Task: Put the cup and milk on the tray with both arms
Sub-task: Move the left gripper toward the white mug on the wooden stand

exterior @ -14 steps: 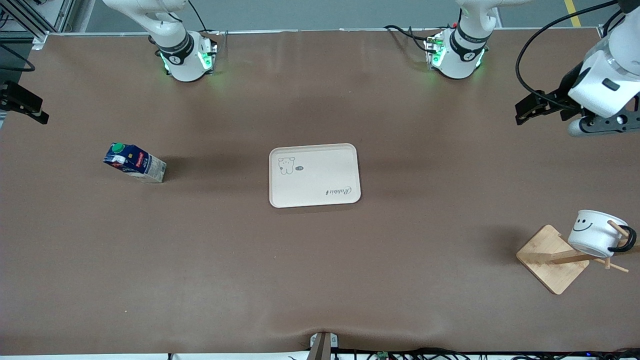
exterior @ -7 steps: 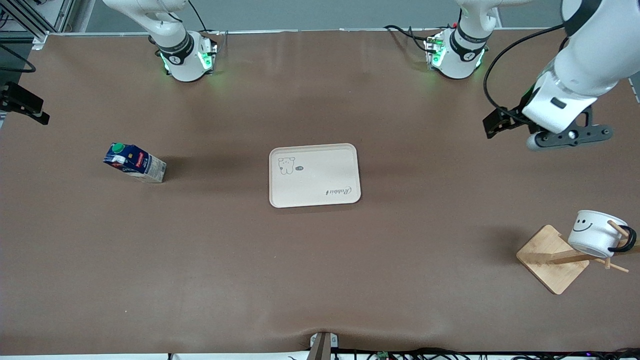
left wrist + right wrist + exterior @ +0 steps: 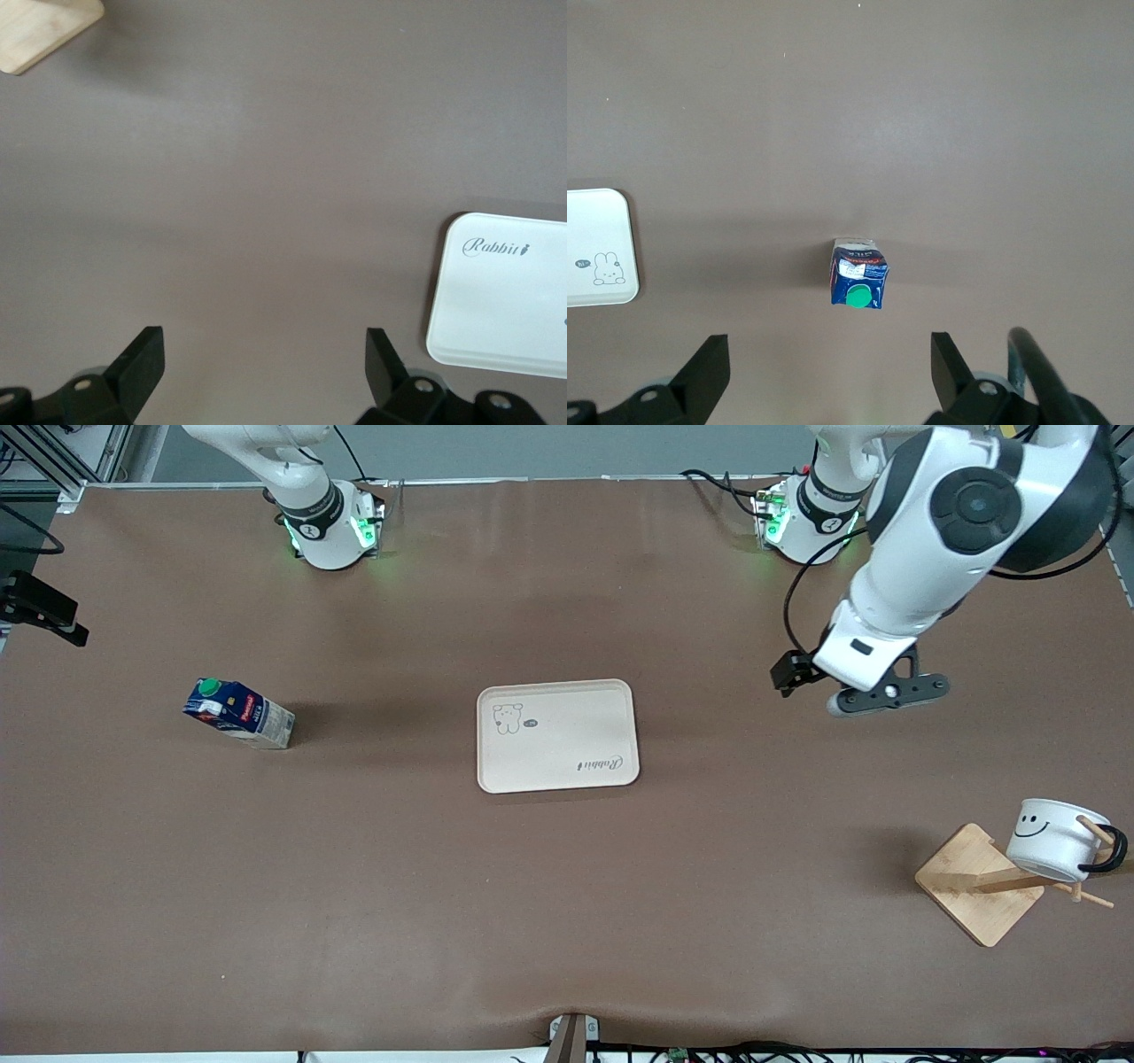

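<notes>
Light fell evenly from overhead and the views were bright without harsh glare. The brown table [image 3: 567, 886] carried a faint sheen toward the arms' bases. Soft, blurred shadows lay beside the milk [image 3: 237, 713], the tray [image 3: 558, 735] and the wooden rack [image 3: 979, 884]. Green lamps glowed at both bases. Both wrist views looked sharp, slightly duller.

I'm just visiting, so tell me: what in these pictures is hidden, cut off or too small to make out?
- Right gripper: cut off by the left edge of the front view; only its open fingertips show in the right wrist view.
- Cup: the wooden rack covers part of its handle, and its inside faces away from the front camera.
- Milk: its label is too small to read in either view.
- Tray: cut off by the edge of the left wrist view.
- Left gripper: its open fingers are partly hidden under the wrist in the front view.
</notes>
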Robot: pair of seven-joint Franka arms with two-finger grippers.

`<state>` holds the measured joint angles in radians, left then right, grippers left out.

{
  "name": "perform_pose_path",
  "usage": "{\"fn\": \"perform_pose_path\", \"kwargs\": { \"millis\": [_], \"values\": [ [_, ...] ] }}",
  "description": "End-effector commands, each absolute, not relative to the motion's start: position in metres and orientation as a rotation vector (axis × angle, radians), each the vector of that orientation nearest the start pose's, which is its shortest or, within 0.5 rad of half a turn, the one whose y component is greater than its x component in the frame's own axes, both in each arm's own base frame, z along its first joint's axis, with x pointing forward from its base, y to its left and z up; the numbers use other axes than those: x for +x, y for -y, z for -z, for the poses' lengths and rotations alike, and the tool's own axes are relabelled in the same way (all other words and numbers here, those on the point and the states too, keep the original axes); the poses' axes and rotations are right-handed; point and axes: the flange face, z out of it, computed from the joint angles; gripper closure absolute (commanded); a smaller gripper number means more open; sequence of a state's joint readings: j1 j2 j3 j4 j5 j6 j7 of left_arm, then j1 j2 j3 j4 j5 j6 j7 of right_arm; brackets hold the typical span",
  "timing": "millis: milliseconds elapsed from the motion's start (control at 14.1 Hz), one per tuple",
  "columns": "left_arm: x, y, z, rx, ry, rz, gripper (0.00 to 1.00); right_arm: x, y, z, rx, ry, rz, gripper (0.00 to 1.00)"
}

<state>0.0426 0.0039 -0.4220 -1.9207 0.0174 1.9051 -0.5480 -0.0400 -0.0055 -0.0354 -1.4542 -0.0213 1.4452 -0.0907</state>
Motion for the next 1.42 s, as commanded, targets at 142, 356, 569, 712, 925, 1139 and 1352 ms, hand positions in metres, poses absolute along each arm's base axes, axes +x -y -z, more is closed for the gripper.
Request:
{"fn": "perform_pose_path", "kwargs": {
  "millis": [142, 356, 569, 712, 925, 1139, 1352],
  "values": [
    [0.514, 0.224, -0.431, -3.126, 0.332, 0.057, 0.00, 0.539, 0.042, -0.675, -3.155, 0.038, -0.009, 0.00],
    [0.518, 0.228, -0.420, -3.133, 0.360, 0.039, 0.00, 0.540, 0.042, -0.675, -3.153, 0.038, -0.009, 0.00],
    [0.529, 0.216, -0.428, -3.056, 0.248, 0.147, 0.00, 0.540, 0.042, -0.675, -3.153, 0.038, -0.009, 0.00],
    [0.543, 0.175, -0.435, -2.977, 0.251, 0.214, 0.00, 0.540, 0.042, -0.675, -3.153, 0.038, -0.009, 0.00],
    [0.554, 0.128, -0.453, -2.903, 0.183, 0.283, 0.00, 0.540, 0.042, -0.675, -3.153, 0.038, -0.009, 0.00],
    [0.560, 0.060, -0.482, -2.877, 0.167, 0.364, 0.00, 0.540, 0.042, -0.675, -3.153, 0.038, -0.009, 0.00],
    [0.558, -0.009, -0.501, -2.920, 0.117, 0.411, 0.00, 0.540, 0.042, -0.675, -3.153, 0.038, -0.009, 0.00]
  ]
}}
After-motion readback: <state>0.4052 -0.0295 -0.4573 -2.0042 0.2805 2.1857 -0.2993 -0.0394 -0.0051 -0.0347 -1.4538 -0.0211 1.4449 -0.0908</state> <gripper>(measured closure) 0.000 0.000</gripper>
